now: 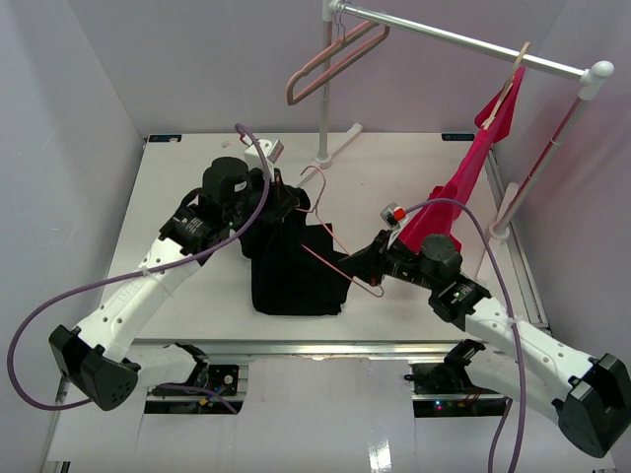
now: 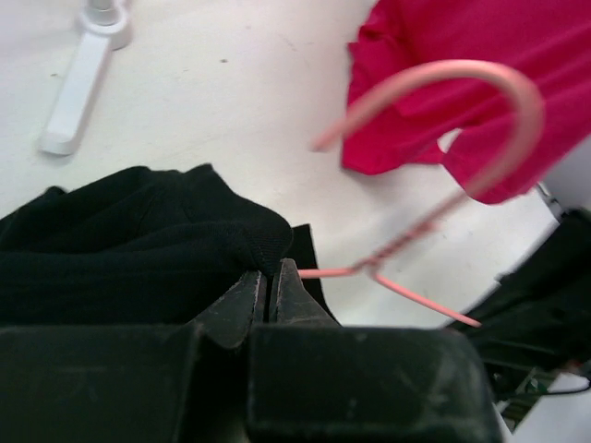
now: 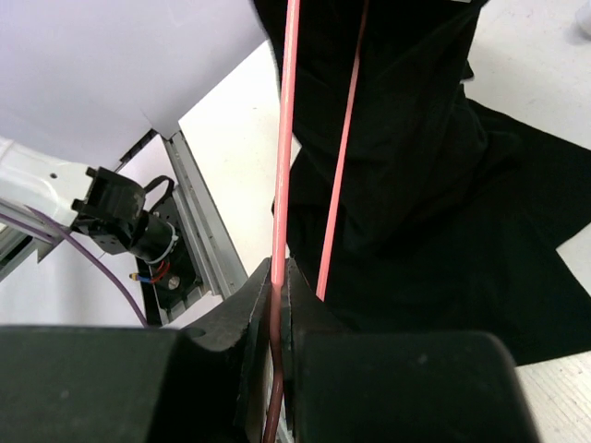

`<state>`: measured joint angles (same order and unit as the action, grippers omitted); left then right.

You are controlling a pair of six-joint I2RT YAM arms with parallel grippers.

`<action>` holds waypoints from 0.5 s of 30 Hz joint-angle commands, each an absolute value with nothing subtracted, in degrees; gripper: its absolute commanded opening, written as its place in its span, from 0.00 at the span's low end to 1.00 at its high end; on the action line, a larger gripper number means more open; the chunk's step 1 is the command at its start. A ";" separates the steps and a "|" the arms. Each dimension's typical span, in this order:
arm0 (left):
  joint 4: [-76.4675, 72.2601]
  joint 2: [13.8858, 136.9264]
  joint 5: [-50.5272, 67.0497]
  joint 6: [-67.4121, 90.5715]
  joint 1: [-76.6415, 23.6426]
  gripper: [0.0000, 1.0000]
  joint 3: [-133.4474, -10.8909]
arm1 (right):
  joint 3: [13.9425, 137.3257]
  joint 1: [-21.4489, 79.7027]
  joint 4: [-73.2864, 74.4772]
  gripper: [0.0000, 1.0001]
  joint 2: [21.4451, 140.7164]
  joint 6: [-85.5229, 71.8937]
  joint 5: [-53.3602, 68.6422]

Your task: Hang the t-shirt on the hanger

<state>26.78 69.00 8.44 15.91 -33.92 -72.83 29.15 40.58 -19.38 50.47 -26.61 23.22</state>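
Black cloth bunches at the tips of the left gripper (image 2: 272, 277). Its 2 fingers are pressed together on a fold of the t-shirt (image 2: 120, 240), with no gap between them. Just to the right of those tips, the salmon-pink wire of the hanger (image 2: 517, 101) comes out from under the cloth, rises through a twisted neck and curls into its hook above the table (image 1: 177, 177).

The right gripper (image 3: 280, 272) is also closed, nipping 1 thin run of the hanger's wire between its fingers. A 2nd run of the same wire passes just beside it, and both lead up across the black fabric.

In the overhead view the t-shirt hangs from the left gripper in a dark column. Its lower part is spread on the table between the 2 arms, near the front edge. The hanger slants across it, with the hook up by the left gripper and the low corner at the right gripper.

Behind the right arm, a red shirt (image 1: 463, 187) droops from a pale wooden hanger (image 1: 515, 69) on the white rail (image 1: 463, 39). 1 thicker dusty-pink hanger hangs at the rail's left end.
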 commanded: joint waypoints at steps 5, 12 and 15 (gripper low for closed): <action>21.46 64.25 21.95 16.67 -34.01 0.00 -72.06 | 30.88 40.78 -34.20 0.08 53.36 -27.26 22.83; 20.29 62.15 30.16 17.64 -34.10 0.00 -68.72 | 27.13 40.78 -47.09 0.08 52.87 -27.73 19.21; 20.60 61.55 32.74 16.50 -34.10 0.00 -67.28 | 24.03 40.78 -53.31 0.08 52.19 -28.11 19.66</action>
<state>22.60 64.63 25.67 16.96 -33.87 -68.58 26.99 40.58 -37.59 53.69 -27.69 21.01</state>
